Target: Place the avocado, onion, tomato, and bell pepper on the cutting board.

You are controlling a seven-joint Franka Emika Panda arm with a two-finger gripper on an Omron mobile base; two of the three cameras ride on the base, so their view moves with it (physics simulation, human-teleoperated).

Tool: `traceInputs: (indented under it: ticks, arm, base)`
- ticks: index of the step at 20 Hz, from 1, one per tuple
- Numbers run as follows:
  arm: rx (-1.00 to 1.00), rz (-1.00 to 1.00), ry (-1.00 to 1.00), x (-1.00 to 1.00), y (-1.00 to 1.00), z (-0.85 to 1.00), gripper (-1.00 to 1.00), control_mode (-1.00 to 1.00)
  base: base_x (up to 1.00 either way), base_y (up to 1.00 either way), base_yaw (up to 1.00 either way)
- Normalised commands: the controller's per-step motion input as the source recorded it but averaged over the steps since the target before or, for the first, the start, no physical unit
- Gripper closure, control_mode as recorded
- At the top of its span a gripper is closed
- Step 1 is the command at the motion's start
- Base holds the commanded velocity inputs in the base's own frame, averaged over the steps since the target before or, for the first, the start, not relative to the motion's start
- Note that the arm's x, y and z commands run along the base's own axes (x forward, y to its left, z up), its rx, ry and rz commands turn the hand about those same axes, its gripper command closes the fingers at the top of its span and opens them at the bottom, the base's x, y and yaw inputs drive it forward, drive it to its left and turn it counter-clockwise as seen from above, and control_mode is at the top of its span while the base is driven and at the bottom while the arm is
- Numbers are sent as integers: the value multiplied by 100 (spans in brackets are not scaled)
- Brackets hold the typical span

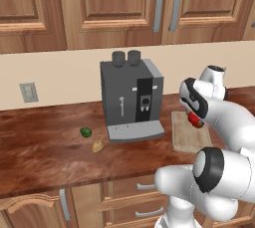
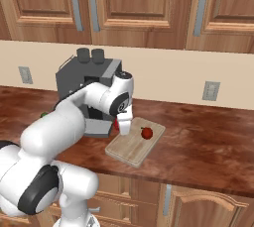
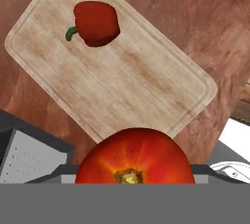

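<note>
My gripper (image 2: 123,125) is shut on the tomato (image 3: 134,157), a smooth red ball held above the near-left part of the cutting board (image 3: 128,87). In the left base view the tomato (image 1: 194,119) shows red under the hand, over the pale wooden cutting board (image 1: 185,133). The bell pepper (image 3: 96,23), red with a green stem, lies on the board; in the right base view the bell pepper (image 2: 147,133) is just right of my hand. The dark green avocado (image 1: 85,132) and the tan onion (image 1: 98,146) rest on the counter left of the coffee machine.
A grey coffee machine (image 1: 132,97) stands against the wall just left of the board, its drip tray close to my hand. Wall cabinets hang above. Bare dark counter (image 2: 208,137) stretches to the right of the board.
</note>
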Motion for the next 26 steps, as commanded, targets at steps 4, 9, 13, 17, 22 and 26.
traceInputs:
  ticks: [4,9,13,17,22,26]
  arm:
    - [6,-1,0,9,-18,-3,100,-100]
    - [7,-3,0,8,-7,-5,100,-100]
    - [2,-6,0,5,0,-12,100,-100]
    - [0,-10,0,9,0,-24,100,-100]
    - [0,-7,0,8,0,-19,100,-100]
    - [5,-2,0,3,0,-4,100,-100]
  base:
    - [0,0,0]
    - [0,0,0]
    - [0,0,0]
    - [0,0,0]
    - [0,0,0]
    - [0,0,0]
